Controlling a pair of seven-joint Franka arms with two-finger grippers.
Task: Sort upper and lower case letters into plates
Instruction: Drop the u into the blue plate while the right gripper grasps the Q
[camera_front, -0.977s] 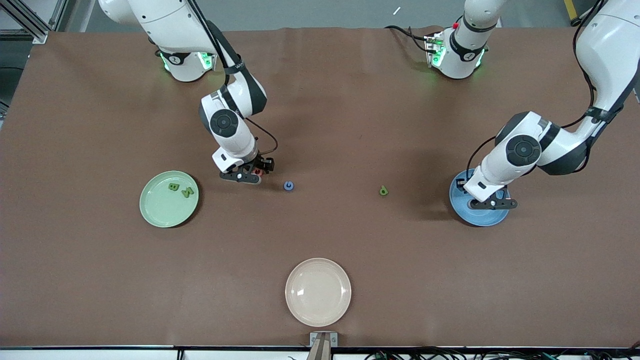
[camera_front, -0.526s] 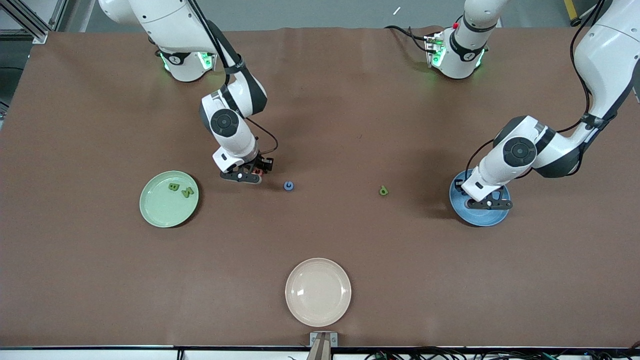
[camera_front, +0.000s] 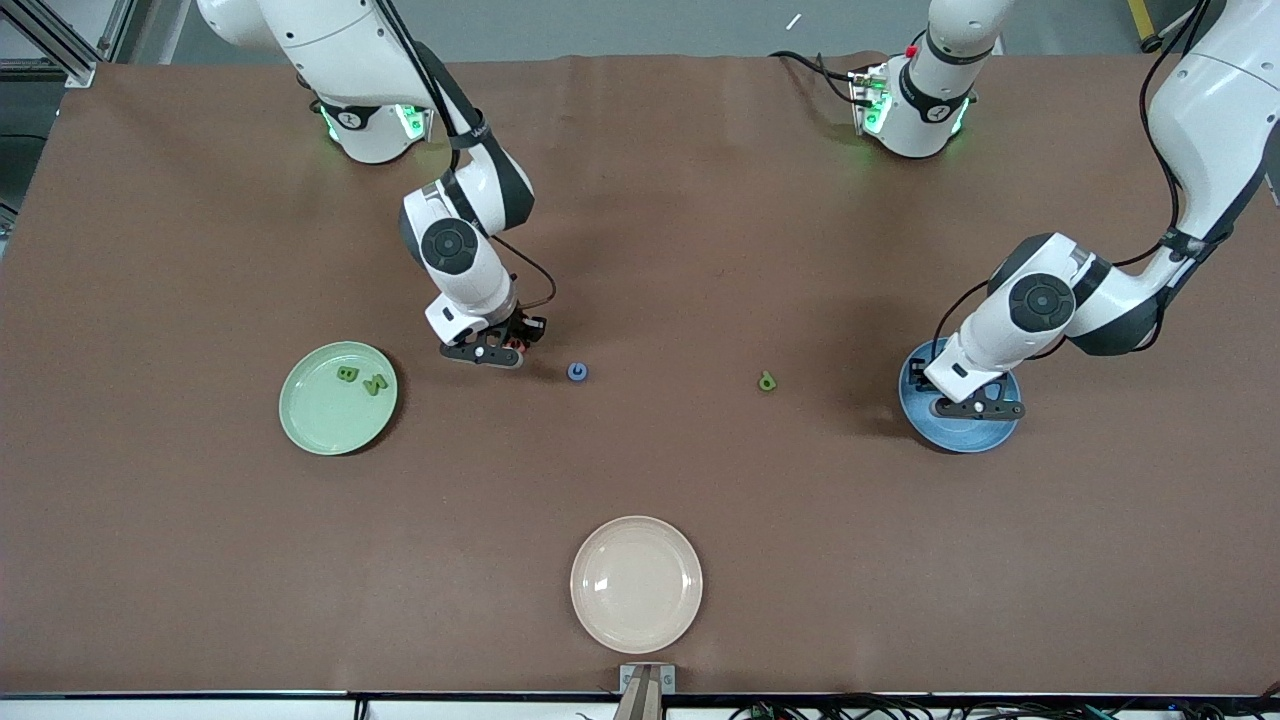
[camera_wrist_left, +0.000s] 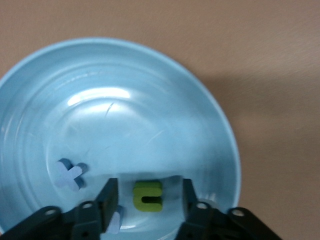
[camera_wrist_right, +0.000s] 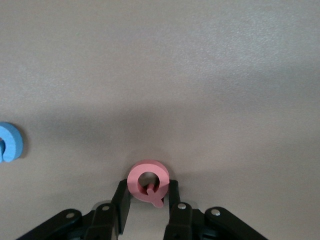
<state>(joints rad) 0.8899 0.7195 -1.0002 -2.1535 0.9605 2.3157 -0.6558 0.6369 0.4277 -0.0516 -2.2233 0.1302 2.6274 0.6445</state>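
Brown mat covers the table; a cream plate sits nearest the front camera, unused.

Right gripper is down at the mat between the pale green plate and the blue letter. Its fingers are clamped on the red Q, one pad against each flank of the ring, tail pointing back toward the palm. Two green letters already lie in the green plate.

Left gripper hangs low over the bright blue plate, jaws parted and empty. A green letter lies on the plate floor between the pads, touching neither. A blue x-shape rests just beside it, and another blue piece shows at one finger.

Step in hand, as I judge it: lifting the Q. Best to raise it straight up before swinging toward the green plate, since the grip is only on the ring's curved sides and a sideways drag could twist it out. One green letter is unsorted on the mat, toward the left arm's end.
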